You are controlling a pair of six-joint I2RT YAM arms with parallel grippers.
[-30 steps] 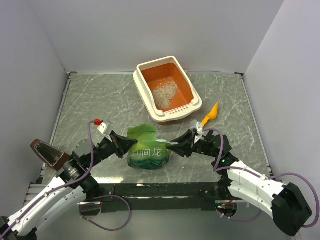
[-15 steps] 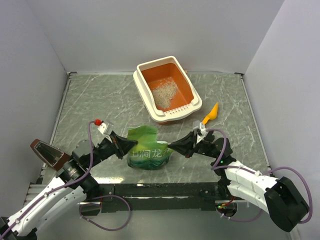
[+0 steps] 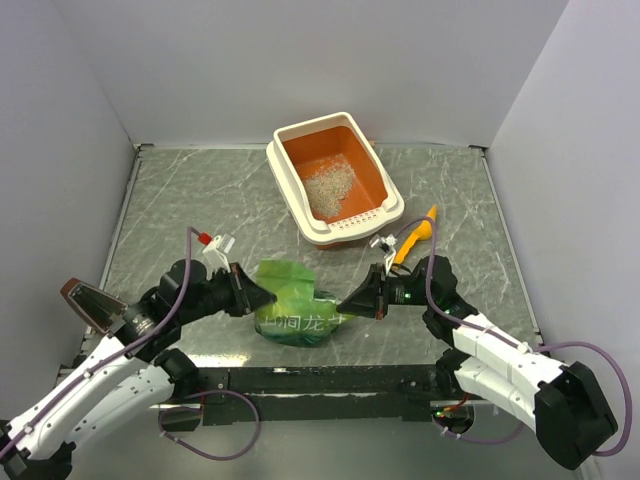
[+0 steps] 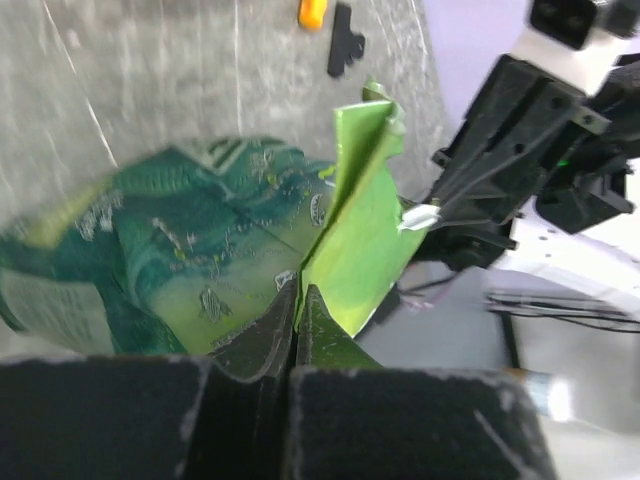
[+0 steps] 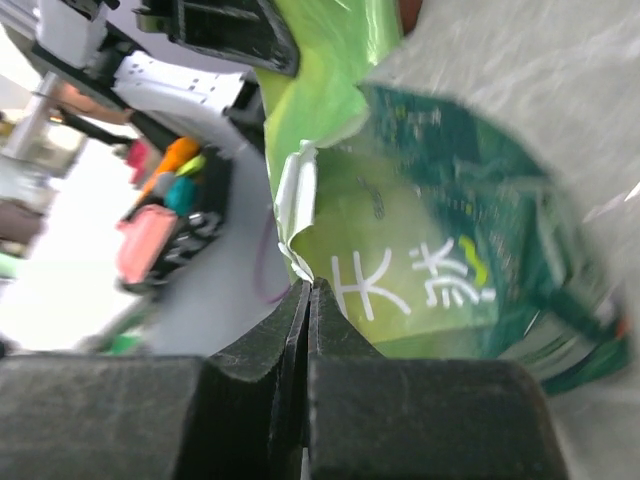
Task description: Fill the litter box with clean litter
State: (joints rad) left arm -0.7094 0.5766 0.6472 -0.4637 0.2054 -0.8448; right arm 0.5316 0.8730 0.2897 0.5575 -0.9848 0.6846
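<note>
Near edge of the grey marbled bench [image 3: 170,200]: left claw [image 3: 266,297] is pinching one flap of the crinkly green plastic bag [image 3: 295,315], right claw [image 3: 347,304] is clamping the opposite corner (both jaws pressed tight). Farther back, pale grey granular litter [image 3: 328,185] is sitting piled inside the orange, cream-rimmed plastic litter box [image 3: 284,136].

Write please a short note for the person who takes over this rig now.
Left gripper: fingers shut on the green bag, at its left edge.
Right gripper: fingers shut on its right edge.
Litter box stands farther back, holding a small pile of clean litter; orange scoop lies to its right.
Done: both arms grip the bag.
Left: carry it to the box and pour in more litter.
</note>
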